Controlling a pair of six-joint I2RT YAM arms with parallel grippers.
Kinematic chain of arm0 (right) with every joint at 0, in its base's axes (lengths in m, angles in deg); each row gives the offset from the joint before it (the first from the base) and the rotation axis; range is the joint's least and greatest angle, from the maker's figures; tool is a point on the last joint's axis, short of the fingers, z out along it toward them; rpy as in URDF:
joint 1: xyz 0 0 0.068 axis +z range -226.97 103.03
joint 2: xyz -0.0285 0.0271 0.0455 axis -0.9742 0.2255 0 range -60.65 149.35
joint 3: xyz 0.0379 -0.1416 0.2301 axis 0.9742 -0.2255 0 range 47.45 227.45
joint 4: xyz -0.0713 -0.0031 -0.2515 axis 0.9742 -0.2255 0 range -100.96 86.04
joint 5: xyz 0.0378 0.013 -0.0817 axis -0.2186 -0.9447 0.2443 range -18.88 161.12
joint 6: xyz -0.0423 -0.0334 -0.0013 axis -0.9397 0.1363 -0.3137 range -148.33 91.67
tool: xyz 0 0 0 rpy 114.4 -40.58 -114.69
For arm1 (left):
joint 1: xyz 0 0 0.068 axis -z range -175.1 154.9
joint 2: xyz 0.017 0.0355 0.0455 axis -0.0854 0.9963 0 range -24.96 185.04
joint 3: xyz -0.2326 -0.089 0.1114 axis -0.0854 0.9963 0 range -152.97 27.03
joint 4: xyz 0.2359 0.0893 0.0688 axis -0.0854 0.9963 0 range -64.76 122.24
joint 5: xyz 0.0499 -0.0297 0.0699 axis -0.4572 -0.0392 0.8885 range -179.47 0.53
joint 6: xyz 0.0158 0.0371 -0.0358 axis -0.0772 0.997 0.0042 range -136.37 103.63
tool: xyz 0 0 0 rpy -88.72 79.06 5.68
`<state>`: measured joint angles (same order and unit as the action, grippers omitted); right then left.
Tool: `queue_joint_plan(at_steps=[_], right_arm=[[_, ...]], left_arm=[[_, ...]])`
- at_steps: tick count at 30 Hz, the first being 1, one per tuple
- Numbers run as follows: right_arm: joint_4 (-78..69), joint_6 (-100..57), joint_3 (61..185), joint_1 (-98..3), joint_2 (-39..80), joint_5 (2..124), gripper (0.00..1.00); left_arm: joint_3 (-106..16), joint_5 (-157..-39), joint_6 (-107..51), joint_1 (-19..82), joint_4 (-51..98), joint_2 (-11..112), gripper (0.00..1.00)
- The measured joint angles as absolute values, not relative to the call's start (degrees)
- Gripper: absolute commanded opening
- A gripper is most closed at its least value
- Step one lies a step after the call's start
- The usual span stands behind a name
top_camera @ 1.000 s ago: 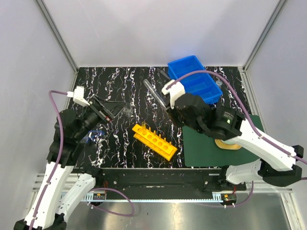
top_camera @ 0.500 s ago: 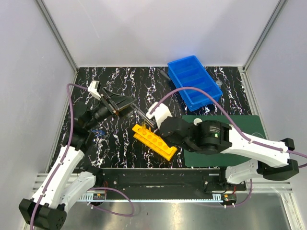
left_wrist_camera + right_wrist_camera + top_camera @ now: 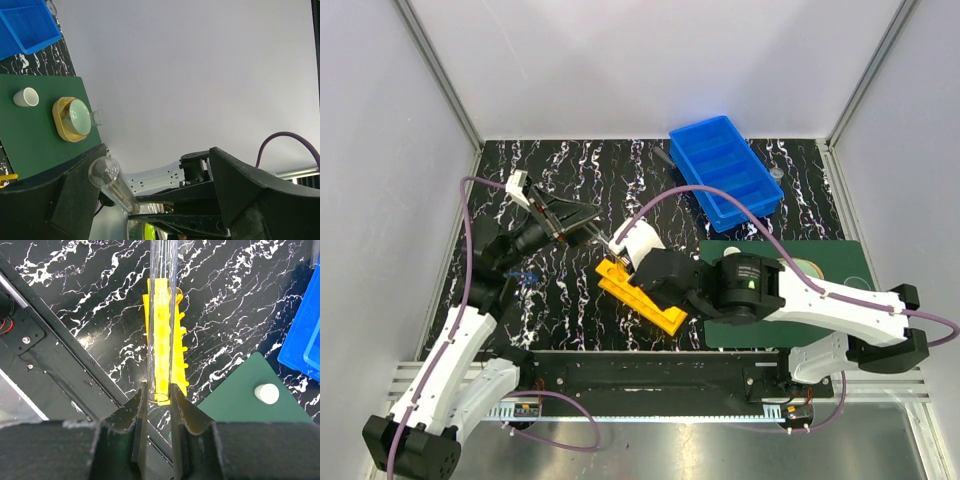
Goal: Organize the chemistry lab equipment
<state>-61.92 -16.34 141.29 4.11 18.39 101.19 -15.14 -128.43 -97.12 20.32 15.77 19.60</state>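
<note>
From my console, the marbled surface carries the blue divided bin at the far right, out of the working area, and the dark green mat at the near right under the right arm. The yellow rack lies slantwise at the centre, within reach of both arms, which I judge is why it serves as the drop point. The right claw is clamped on a clear glass tube near its open end, and the tube's length reaches away from the rack, toward the left claw. The left claw stands wide open and holds nothing. The tube's rounded tip shows between its fingers, perhaps for steadying. The small white piece rests on the mat.
</note>
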Motion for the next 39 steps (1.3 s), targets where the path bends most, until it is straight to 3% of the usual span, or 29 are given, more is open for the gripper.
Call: queue_joint_plan(at_steps=[2, 3, 4, 18, 23, 29, 30, 32, 33, 36, 37, 39], right_arm=[[-61.66, -16.5, 142.06, 4.44, 19.68, 101.38, 0.0], [-61.68, -16.56, 142.47, 4.59, 20.23, 101.56, 0.0], [-61.66, -16.67, 142.85, 4.74, 20.71, 101.65, 0.0], [-60.87, -16.98, 144.42, 5.27, 21.21, 102.17, 0.0], [-60.91, -16.93, 145.53, 5.38, 21.23, 103.0, 0.0], [-62.4, -16.87, 147.61, 5.92, 21.5, 103.46, 0.0], [-62.55, -16.85, 147.7, 6.05, 21.58, 103.53, 0.0], [-63.08, -16.72, 148.24, 6.3, 22.04, 103.66, 0.0], [-63.38, -16.69, 148.51, 6.4, 22.24, 103.72, 0.05], [-64.02, -16.65, 149.38, 6.89, 22.87, 104.29, 0.44], [-64.1, -16.61, 149.56, 7.21, 23.03, 104.62, 0.63], [-63.91, -16.28, 150.28, 8.13, 23.33, 104.79, 0.78]], left_arm=[[-15.06, -128.74, -97.16, 20.04, 15.77, 19.27, 0.72], [-14.95, -128.83, -97.16, 19.84, 15.7, 18.98, 0.62], [-14.86, -129.0, -97.19, 19.62, 15.72, 18.79, 0.59], [-14.73, -130.86, -95.7, 17.57, 17.14, 17.24, 0.38], [-14.73, -130.88, -94.32, 17.57, 18.83, 17.0, 0.21], [-14.71, -130.86, -93.86, 17.3, 19.53, 16.89, 0.12], [-14.71, -130.88, -93.76, 17.3, 19.57, 16.84, 0.05], [-14.71, -130.92, -93.54, 17.3, 19.61, 16.78, 0.0], [-14.71, -130.97, -93.38, 17.3, 19.61, 16.75, 0.0], [-14.71, -131.12, -93.27, 17.24, 19.61, 16.75, 0.0], [-14.71, -131.23, -93.3, 17.17, 19.61, 16.67, 0.0], [-14.71, -131.32, -92.23, 16.95, 19.94, 16.49, 0.0]])
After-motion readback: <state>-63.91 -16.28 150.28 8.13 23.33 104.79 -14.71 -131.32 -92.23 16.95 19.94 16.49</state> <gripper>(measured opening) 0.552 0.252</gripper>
